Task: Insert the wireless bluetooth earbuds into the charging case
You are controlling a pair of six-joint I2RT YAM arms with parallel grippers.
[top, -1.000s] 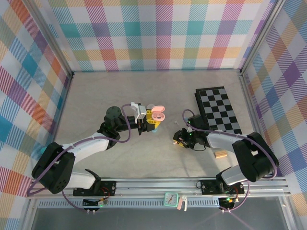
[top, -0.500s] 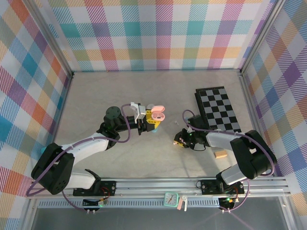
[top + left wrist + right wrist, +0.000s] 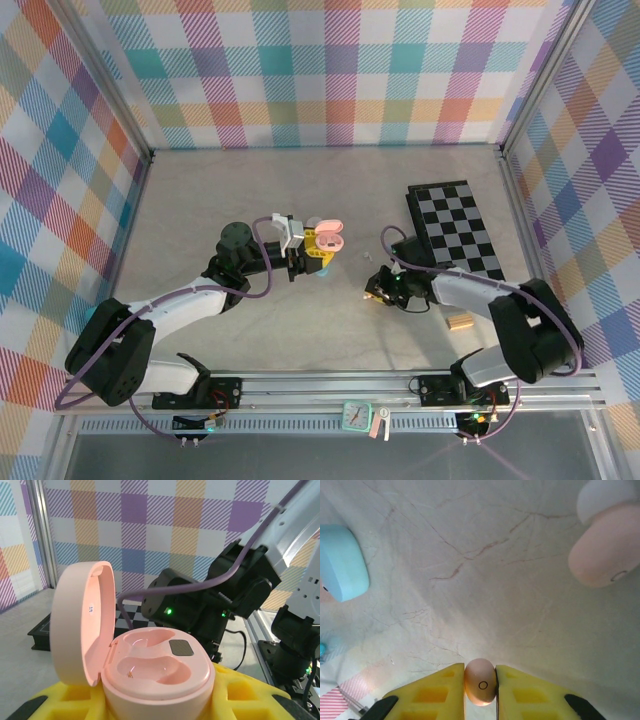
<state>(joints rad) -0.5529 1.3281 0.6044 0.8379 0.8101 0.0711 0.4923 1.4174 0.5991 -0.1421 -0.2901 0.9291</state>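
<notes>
Right gripper (image 3: 480,680) was clenched on one pink earbud (image 3: 480,684), which sat pinched between the yellow fingertips just over the table (image 3: 485,580). Left gripper (image 3: 159,702) was clamped on the base of the pink charging case (image 3: 155,672). Its lid (image 3: 82,620) was swung open and both wells were empty.

Handling, as a judgement:
- **Earbud:** it looked tiny, light, hard, glossy and rounded, so it would probably rotate or squirt out of a pinch. Best hold looked to be across the widest part with light force.
- **Case:** the shell was also smooth. A low grip on the base kept the wells clear.
- **Fit:** the wells looked shaped to the bud, so its orientation would matter.

Views:
- **Right wrist:** gave the pinch contact and the ring mark on the bud. A light blue case (image 3: 342,562) sat to the left. Pink and white rounded items sat at upper right, and it was not possible to tell whether they were cases or buds.
- **Left wrist:** gave the wells and open lid, with the right arm close behind the case.
- **Top:** gave the layout. The case and the bud-holding gripper were apart, with the chequered board (image 3: 455,230) and wooden block (image 3: 460,321) off to the right.
</notes>
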